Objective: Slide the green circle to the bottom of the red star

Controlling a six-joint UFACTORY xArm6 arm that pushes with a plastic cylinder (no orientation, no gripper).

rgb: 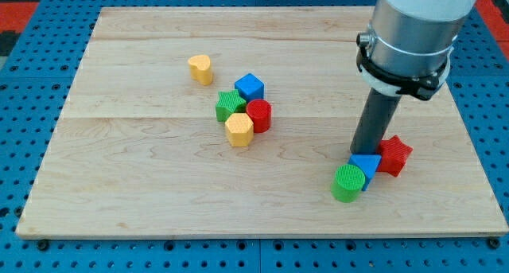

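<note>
The green circle (347, 182) lies at the view's lower right, touching a blue block (367, 168) on its upper right. The red star (394, 155) sits just right of the blue block. My tip (363, 154) stands at the blue block's top edge, just left of the red star and above the green circle. The rod's very end is partly hidden behind the blue block.
A cluster sits near the board's middle: a green star (230, 106), a blue cube (250, 87), a red cylinder (259, 115) and a yellow hexagon (238, 130). A yellow heart (201, 68) lies up left of it. The wooden board (143, 185) ends near the view's bottom.
</note>
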